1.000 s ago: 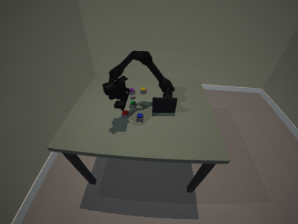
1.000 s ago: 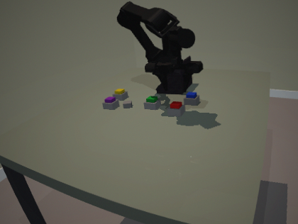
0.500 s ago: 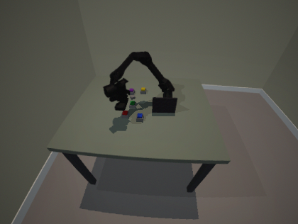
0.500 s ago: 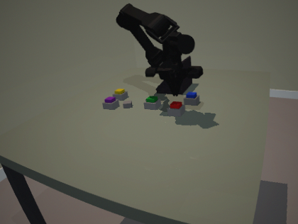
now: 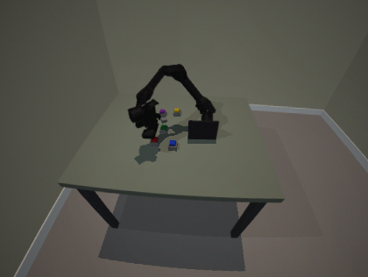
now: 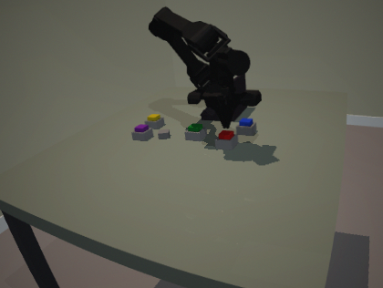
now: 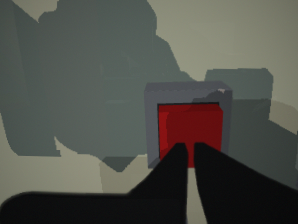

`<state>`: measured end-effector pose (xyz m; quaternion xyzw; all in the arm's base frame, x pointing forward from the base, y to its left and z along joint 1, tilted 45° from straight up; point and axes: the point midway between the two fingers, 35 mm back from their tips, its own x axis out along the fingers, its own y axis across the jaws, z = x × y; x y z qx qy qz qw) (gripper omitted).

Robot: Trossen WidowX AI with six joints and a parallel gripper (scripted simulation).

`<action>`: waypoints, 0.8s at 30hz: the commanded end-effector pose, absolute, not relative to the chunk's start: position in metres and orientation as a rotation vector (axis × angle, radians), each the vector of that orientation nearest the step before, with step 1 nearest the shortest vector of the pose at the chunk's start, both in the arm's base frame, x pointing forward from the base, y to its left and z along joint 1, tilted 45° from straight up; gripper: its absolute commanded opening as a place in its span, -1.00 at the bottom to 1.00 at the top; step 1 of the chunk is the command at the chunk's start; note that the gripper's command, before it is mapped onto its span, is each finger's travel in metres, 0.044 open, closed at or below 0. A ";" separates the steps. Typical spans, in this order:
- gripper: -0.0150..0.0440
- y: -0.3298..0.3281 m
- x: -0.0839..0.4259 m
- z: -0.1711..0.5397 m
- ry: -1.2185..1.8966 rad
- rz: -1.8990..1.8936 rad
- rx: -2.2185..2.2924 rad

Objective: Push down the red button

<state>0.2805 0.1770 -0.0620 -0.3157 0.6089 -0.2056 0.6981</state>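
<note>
The red button point(image 5: 154, 140) point(image 6: 226, 135) point(image 7: 192, 120) sits in a grey square housing on the table point(image 5: 210, 171) point(image 6: 137, 191). Its cap stands above the housing rim. My gripper point(image 6: 225, 127) point(image 7: 189, 151) is shut with nothing between the fingers and points down. Its fingertips are just above the red cap in the exterior view, with a small gap. In the wrist view the tips overlap the near part of the cap, and the fingers hide its near edge and part of the housing.
A green button point(image 5: 164, 127) point(image 6: 195, 127) and a blue button point(image 5: 173, 143) point(image 6: 246, 122) stand close on either side. A purple button point(image 5: 162, 112) point(image 6: 141, 128), a yellow button point(image 5: 177, 110) point(image 6: 154, 118) and a small grey block point(image 6: 164, 134) lie farther off. A dark panel point(image 5: 203, 130) stands by the arm's base.
</note>
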 end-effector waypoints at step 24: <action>-0.42 0.161 0.284 -0.076 1.360 -0.463 -0.712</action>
